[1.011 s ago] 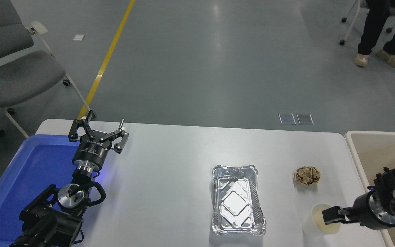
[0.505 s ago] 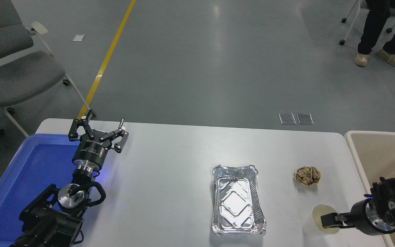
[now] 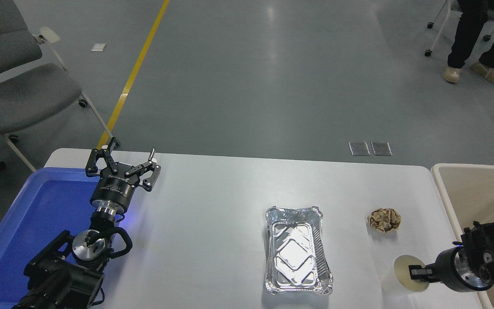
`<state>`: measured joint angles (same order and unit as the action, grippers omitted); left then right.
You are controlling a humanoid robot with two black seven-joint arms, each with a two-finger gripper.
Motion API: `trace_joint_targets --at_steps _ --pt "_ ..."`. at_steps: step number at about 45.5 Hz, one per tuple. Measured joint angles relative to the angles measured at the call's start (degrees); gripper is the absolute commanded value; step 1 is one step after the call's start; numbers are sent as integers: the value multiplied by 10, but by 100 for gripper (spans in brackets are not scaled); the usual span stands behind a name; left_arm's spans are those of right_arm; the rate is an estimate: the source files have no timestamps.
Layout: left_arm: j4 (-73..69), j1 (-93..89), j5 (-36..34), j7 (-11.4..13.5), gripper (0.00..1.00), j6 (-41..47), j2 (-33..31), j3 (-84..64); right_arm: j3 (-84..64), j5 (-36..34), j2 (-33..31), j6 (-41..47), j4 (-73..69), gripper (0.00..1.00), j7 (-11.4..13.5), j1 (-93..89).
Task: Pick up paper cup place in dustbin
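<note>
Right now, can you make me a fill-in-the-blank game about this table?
1. The paper cup stands between the foil tray and the ___.
2. The crumpled paper ball is ___ in colour.
3. The left gripper hangs over the edge of the ___ tray.

Missing words: dustbin; brown; blue.

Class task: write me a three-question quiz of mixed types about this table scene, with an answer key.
1. True or false: the paper cup already lies inside the dustbin.
2. Which item sits between the foil tray and the dustbin?
A. brown paper ball
B. a glass bottle
C. a metal spoon
3. Fill in: the left end effector hangs over the far edge of the ____ tray.

Key: 1 false, it stands on the table at the right end effector; 2 A; 3 blue.
</note>
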<state>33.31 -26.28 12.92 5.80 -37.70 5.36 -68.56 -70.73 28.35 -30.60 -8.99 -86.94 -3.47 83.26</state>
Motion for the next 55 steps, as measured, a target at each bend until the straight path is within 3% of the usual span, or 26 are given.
trace_joint_targets --at_steps 19,36,55 --pt "0 0 0 0 99 0 0 1 -7 20 -89 24 -44 0 -1 83" --pt "0 0 0 0 99 0 0 1 -122 67 -154 164 -77 0 -3 347" --pt "0 0 0 0 99 0 0 1 -183 93 -181 330 -82 0 -8 569"
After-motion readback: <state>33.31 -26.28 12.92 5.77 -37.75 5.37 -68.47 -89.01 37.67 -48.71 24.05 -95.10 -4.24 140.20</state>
